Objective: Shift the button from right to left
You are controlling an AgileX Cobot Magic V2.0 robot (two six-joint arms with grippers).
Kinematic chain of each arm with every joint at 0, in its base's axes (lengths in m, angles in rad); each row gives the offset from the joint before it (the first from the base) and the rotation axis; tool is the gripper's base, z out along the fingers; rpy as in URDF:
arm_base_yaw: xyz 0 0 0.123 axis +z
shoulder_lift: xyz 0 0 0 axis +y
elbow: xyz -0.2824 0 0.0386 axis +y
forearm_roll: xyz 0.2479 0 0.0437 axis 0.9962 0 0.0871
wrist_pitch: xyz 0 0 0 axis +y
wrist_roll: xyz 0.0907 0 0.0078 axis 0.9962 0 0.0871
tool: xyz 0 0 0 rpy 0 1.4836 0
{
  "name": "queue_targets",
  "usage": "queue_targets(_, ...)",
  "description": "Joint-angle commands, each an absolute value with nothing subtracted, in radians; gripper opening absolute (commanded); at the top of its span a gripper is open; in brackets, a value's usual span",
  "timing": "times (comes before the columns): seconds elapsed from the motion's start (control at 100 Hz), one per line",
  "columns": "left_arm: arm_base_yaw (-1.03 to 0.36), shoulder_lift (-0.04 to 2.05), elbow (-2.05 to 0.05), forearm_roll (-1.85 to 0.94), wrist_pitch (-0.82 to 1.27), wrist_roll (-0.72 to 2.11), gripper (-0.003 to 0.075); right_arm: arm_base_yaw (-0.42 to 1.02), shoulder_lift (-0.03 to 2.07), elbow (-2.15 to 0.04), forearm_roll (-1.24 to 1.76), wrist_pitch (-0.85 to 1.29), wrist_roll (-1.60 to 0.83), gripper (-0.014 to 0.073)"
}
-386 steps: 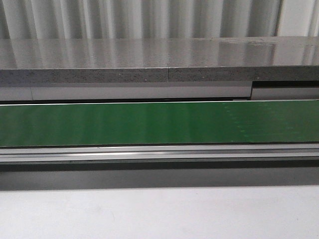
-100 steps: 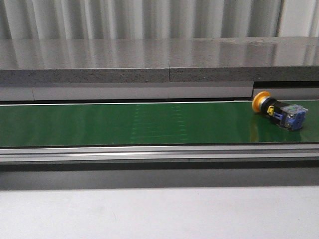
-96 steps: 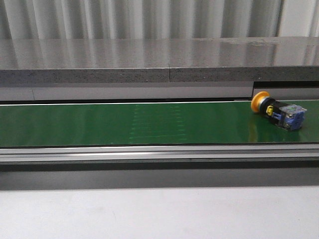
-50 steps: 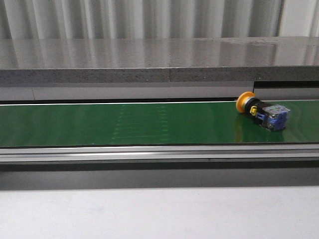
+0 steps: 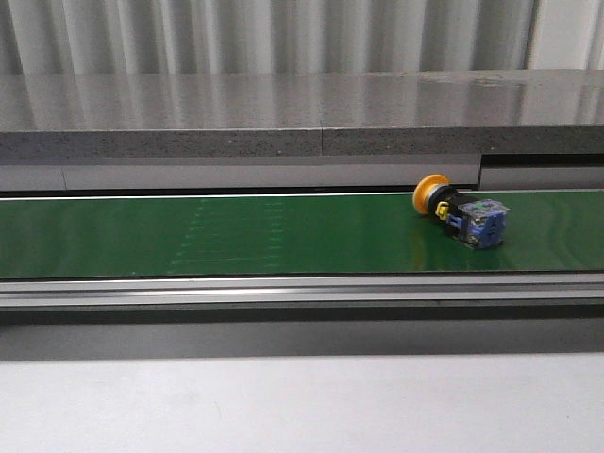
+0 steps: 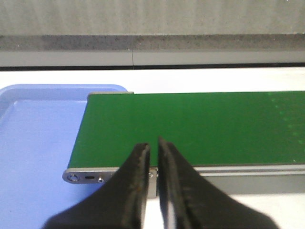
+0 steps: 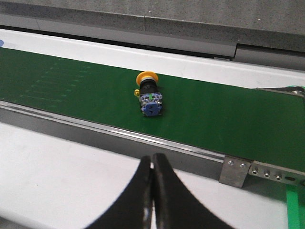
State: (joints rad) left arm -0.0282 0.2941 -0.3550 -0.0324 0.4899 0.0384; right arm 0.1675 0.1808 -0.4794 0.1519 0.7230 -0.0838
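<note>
The button point(image 5: 461, 212) lies on its side on the green belt point(image 5: 236, 236), right of the middle, orange-yellow cap towards the back left and blue-and-grey block towards the front right. It also shows in the right wrist view point(image 7: 149, 97). My right gripper point(image 7: 152, 160) is shut and empty over the white table, in front of the belt and apart from the button. My left gripper point(image 6: 153, 143) is shut with a thin gap and empty, at the belt's left end point(image 6: 190, 129). Neither gripper shows in the front view.
A blue tray point(image 6: 33, 143) sits beyond the belt's left end. A metal rail point(image 5: 302, 291) runs along the belt's front edge, with a bracket point(image 7: 236, 172) near its right end. A grey ledge point(image 5: 302, 118) stands behind the belt. White table point(image 5: 302, 406) lies in front.
The button has come into view at the right and travelled leftwards along the belt to right of the middle, keeping its lie. No gripper has touched it.
</note>
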Motion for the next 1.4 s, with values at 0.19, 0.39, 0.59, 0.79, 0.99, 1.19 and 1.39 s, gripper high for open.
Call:
queue_targets(0.19,-0.027,0.396,-0.400,-0.049,0.422,0.033,0.0596,0.168,0.191,-0.505,0.159,0.654,-0.092,-0.0067)
queue_targets(0.39,-0.027,0.423,-0.406,-0.087,0.397,0.042,0.0564,0.168,0.191,-0.505,0.159,0.654,-0.092,-0.0067)
queue_targets(0.59,-0.027,0.552,-0.533,-0.082,0.563,0.054,0.0564,0.168,0.191,-0.505,0.159,0.654,-0.092,-0.0067)
queue_targets(0.79,-0.031,0.693,-0.669,-0.098,0.646,0.072,0.0564,0.168,0.191,-0.505,0.159,0.654,-0.092,-0.0067)
queue_targets(0.99,-0.110,0.822,-0.786,-0.106,0.669,0.072,0.0564,0.168,0.191,-0.505,0.159,0.654,-0.092,-0.0067)
queue_targets(1.19,-0.217,0.973,-0.886,-0.106,0.669,0.016,0.0565,0.168,0.191,-0.505,0.159,0.654,-0.092,-0.0067)
queue_targets(1.39,-0.337,1.132,-0.997,-0.096,0.674,-0.096,0.0564,0.168,0.191,-0.505,0.159,0.654,-0.092,-0.0067)
